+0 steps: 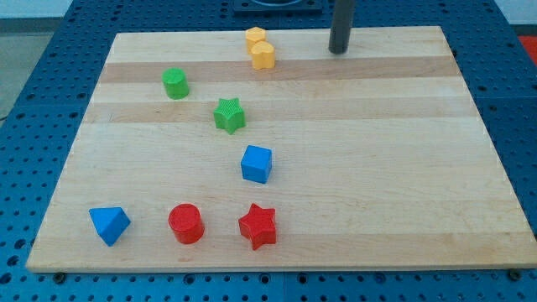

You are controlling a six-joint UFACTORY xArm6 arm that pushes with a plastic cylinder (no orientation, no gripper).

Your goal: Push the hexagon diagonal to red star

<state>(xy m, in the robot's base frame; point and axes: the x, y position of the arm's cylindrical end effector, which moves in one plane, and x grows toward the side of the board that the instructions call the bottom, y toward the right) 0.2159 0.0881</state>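
Blocks matte plastic, ribbed tops: yellow hexagon (263, 55) touching second yellow block (255, 36), heart-shaped. My tip (338, 50), plain dark rod, no hand to clench or release, holds nothing; hexagon well to its left in view. Red star (258, 226) near view's bottom, red cylinder (185, 223) beside. Desk (377, 168) pale wood planks on blue perforated base (25, 101).

My tip (338, 50) sits at the view's top, well right of the yellow hexagon (263, 55), which touches a second yellow block (255, 37). Down the wooden worktop (403, 168): green cylinder (175, 84), green star (229, 115), blue cube (257, 164). Along the bottom: blue triangular block (109, 224), red cylinder (185, 223), red star (258, 226).
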